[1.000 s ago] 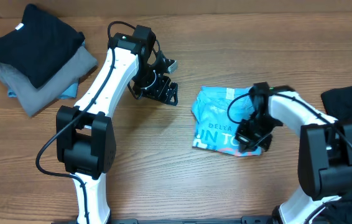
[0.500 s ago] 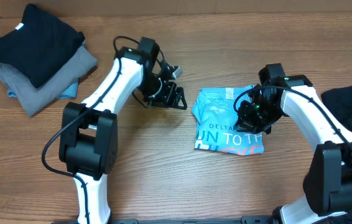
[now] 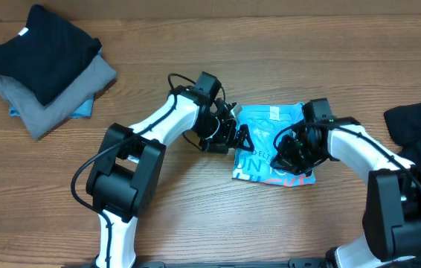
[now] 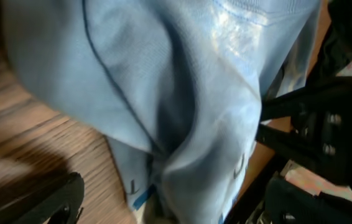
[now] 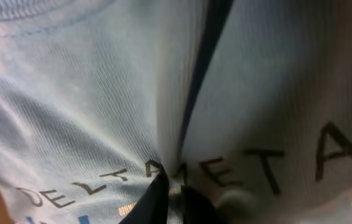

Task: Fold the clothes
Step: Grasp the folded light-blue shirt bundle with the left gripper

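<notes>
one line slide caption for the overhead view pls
The right gripper pinches a folded sky-blue T-shirt while the open left gripper sits at its left edge.

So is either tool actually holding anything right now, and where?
The right tool pinches the blue T-shirt beside its printed text; the left tool holds nothing.
</notes>
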`<state>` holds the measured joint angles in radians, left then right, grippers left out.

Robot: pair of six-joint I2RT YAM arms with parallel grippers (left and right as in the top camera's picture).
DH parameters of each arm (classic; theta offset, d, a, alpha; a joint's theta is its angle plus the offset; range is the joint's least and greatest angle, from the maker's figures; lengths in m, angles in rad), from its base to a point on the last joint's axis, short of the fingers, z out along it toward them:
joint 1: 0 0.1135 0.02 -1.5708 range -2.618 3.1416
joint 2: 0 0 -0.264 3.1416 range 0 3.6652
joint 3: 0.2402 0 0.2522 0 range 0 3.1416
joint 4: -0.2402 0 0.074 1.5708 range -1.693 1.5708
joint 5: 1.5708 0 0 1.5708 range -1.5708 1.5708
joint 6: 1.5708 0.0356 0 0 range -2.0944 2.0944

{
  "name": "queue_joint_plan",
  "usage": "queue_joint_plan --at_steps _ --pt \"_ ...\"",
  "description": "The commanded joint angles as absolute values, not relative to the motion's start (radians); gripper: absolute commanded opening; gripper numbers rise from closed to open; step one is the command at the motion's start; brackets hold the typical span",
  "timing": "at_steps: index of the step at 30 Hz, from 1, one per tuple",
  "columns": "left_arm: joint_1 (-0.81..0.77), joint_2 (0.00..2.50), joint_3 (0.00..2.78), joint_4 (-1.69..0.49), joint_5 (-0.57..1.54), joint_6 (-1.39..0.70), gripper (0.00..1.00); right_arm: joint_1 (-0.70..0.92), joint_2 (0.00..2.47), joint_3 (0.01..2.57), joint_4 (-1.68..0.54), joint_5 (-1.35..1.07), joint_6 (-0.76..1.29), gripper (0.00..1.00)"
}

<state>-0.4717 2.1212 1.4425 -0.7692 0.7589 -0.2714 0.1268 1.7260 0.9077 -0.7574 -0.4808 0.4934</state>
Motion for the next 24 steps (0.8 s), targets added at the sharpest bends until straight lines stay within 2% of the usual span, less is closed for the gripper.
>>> queue_joint_plan --at_steps 1,8,16,20,21,24 --pt "-0.484 2.106 1.407 -0.727 0.751 -0.369 0.96 0.132 1.730 0.817 -0.713 -0.451 0.555 0.09" --pt "-0.487 2.142 1.360 -0.622 0.756 -0.438 0.86 0.132 1.730 0.810 -0.696 -0.450 0.554 0.08" --pt "-0.525 2.273 1.361 -0.551 0.838 -0.454 0.81 0.132 1.730 0.810 -0.693 -0.451 0.554 0.07" --pt "-0.534 2.298 1.361 -0.530 0.858 -0.453 0.74 0.132 1.730 0.810 -0.693 -0.451 0.554 0.07" --pt "-0.535 2.299 1.361 -0.524 0.858 -0.452 0.71 0.132 1.730 0.810 -0.693 -0.451 0.554 0.07" --pt "-0.539 2.299 1.364 -0.496 0.859 -0.449 0.52 0.132 1.730 0.810 -0.692 -0.450 0.554 0.07"
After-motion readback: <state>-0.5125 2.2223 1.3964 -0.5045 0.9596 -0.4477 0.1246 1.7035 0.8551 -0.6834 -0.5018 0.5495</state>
